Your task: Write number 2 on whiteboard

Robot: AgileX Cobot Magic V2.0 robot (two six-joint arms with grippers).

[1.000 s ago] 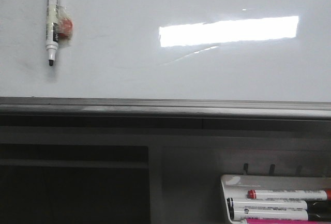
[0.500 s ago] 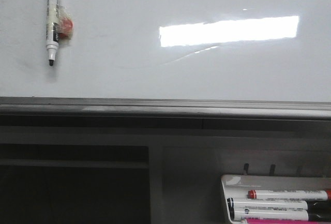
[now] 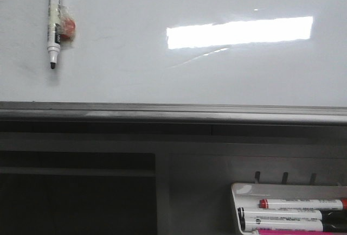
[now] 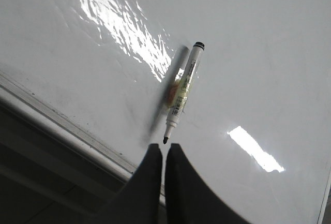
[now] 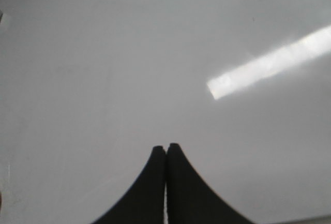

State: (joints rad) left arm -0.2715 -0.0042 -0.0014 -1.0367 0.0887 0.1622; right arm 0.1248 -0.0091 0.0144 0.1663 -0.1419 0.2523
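The whiteboard (image 3: 162, 83) fills the upper front view, glossy white with a bright light reflection. The number 2 is not in view on it. An uncapped white marker (image 3: 53, 20) hangs tip-down at the board's upper left, held by a taped red piece (image 3: 68, 27). In the left wrist view my left gripper (image 4: 164, 146) sits just short of the marker's (image 4: 183, 89) black tip, its jaws almost together with nothing between them. My right gripper (image 5: 166, 146) is shut and empty over bare board (image 5: 103, 53).
A grey metal edge (image 3: 162, 113) runs along the board's lower side, with a dark recess below it. At the lower right a white marker tray (image 3: 236, 191) holds several markers (image 3: 293, 218).
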